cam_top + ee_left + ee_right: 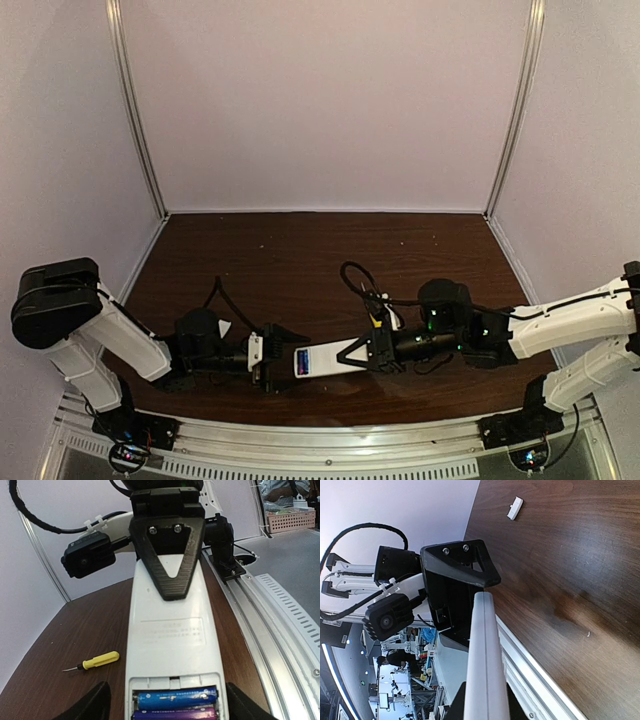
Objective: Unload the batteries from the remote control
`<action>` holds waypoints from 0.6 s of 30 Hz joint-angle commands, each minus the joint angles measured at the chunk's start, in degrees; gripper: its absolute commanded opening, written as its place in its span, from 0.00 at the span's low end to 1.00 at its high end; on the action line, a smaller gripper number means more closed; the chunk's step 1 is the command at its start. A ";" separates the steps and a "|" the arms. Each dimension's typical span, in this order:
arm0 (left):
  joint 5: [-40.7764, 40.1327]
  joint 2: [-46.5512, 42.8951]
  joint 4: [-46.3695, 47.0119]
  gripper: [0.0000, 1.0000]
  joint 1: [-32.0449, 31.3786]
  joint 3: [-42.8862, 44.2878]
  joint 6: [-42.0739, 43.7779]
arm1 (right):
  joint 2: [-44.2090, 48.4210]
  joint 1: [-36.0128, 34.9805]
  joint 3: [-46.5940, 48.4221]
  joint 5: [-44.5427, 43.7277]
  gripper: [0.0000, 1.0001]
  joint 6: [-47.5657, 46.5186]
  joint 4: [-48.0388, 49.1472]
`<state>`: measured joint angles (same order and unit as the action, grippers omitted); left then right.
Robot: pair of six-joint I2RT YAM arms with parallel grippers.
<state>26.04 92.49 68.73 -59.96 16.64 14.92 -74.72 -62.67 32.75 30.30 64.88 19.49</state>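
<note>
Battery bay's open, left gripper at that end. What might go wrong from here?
1. The left gripper flanks the casing of the remote control, not the batteries; closing may just clamp the shell.
2. The right gripper holds only the far end, so prying may twist it loose.
3. A freed battery may roll over the rail alongside.

Dark wood-grain table (300,250), yellow-handled screwdriver (95,661) lying flat on it, small white piece (515,508), possibly a cover

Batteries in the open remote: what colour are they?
The upper battery is blue, the lower battery purple, seen best in the left wrist view.
</note>
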 commanded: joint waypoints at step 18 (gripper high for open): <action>1.62 -0.51 5.79 0.42 -0.23 -0.97 1.03 | -0.22 -0.69 1.88 -3.06 0.00 0.08 1.04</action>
<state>26.76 92.49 70.57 -59.94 16.49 15.16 -74.72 -63.02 33.50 29.02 64.75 19.86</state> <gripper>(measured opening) 0.569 0.156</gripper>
